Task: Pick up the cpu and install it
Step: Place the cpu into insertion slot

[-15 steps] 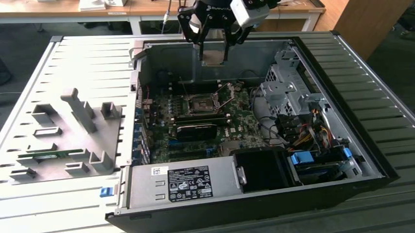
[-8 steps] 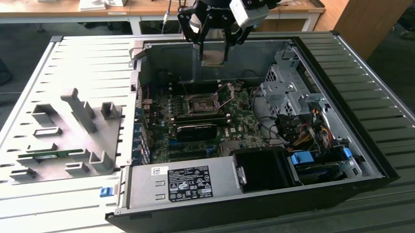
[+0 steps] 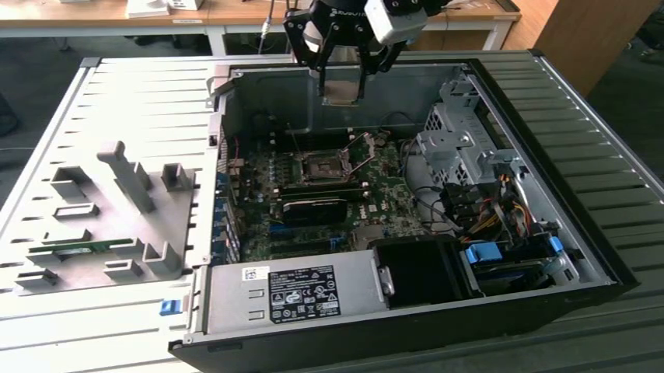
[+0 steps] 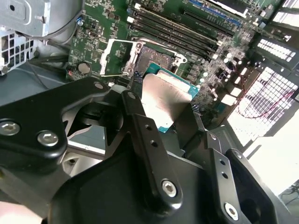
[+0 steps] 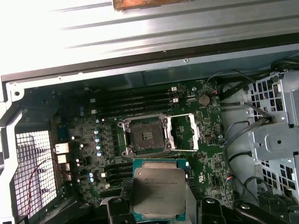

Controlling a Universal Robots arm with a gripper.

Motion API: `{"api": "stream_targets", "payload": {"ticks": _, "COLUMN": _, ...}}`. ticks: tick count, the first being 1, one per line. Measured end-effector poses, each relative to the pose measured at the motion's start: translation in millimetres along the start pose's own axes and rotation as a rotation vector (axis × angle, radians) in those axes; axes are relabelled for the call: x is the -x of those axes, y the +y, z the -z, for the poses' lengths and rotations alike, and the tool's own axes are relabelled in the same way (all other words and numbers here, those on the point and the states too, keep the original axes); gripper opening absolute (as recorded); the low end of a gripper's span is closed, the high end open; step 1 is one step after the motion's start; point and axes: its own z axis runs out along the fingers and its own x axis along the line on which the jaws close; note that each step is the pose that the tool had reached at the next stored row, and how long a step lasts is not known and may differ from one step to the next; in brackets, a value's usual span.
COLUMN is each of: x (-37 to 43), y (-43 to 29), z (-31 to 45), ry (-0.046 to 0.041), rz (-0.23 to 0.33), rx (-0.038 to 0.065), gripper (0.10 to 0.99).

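The cpu (image 5: 158,191), flat square chip with silver-grey metal top and green rim, clamped in closed jaws of black gripper (image 3: 344,93), well above open dark metal-framed socket (image 5: 145,135). Risk: tilted or offset seating could damage the socket.

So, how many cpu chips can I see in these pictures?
1. The cpu is gripped in the tool, above the motherboard, close to the open socket, which holds no chip. Parts of the case are hidden, so another cannot be excluded.
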Motion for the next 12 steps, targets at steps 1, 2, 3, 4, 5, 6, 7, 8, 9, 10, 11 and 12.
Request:
{"api": "stream_targets", "payload": {"ticks": 1, "x": 0.0, "y": 0.0, "z": 0.0, "ry": -0.0003, "rz": -0.008, "rx": 0.000, "gripper": 0.529}}
{"api": "stream_targets", "payload": {"ticks": 2, "x": 0.0, "y": 0.0, "z": 0.0, "ry": -0.0007, "rz": -0.015, "rx": 0.000, "gripper": 0.529}}
{"api": "stream_targets", "payload": {"ticks": 3, "x": 0.0, "y": 0.0, "z": 0.0, "ry": -0.0009, "rz": -0.023, "rx": 0.000, "gripper": 0.529}}
{"api": "stream_targets", "payload": {"ticks": 4, "x": 0.0, "y": 0.0, "z": 0.0, "ry": -0.0013, "rz": -0.031, "rx": 0.000, "gripper": 0.529}}
{"api": "stream_targets", "payload": {"ticks": 5, "x": 0.0, "y": 0.0, "z": 0.0, "ry": -0.0016, "rz": -0.038, "rx": 0.000, "gripper": 0.529}}
{"api": "stream_targets", "payload": {"ticks": 6, "x": 0.0, "y": 0.0, "z": 0.0, "ry": -0.0019, "rz": -0.044, "rx": 0.000, "gripper": 0.529}}
{"api": "stream_targets", "payload": {"ticks": 7, "x": 0.0, "y": 0.0, "z": 0.0, "ry": -0.0021, "rz": -0.051, "rx": 0.000, "gripper": 0.529}}
{"api": "stream_targets", "payload": {"ticks": 8, "x": 0.0, "y": 0.0, "z": 0.0, "ry": -0.0024, "rz": -0.057, "rx": 0.000, "gripper": 0.529}}
{"api": "stream_targets", "payload": {"ticks": 9, "x": 0.0, "y": 0.0, "z": 0.0, "ry": -0.0026, "rz": -0.062, "rx": 0.000, "gripper": 0.529}}
{"api": "stream_targets", "payload": {"ticks": 10, "x": 0.0, "y": 0.0, "z": 0.0, "ry": -0.0028, "rz": -0.068, "rx": 0.000, "gripper": 0.529}}
{"api": "stream_targets", "payload": {"ticks": 11, "x": 0.0, "y": 0.0, "z": 0.0, "ry": -0.0031, "rz": -0.074, "rx": 0.000, "gripper": 0.529}}
{"api": "stream_targets", "payload": {"ticks": 12, "x": 0.0, "y": 0.0, "z": 0.0, "ry": -0.0033, "rz": -0.080, "rx": 0.000, "gripper": 0.529}}
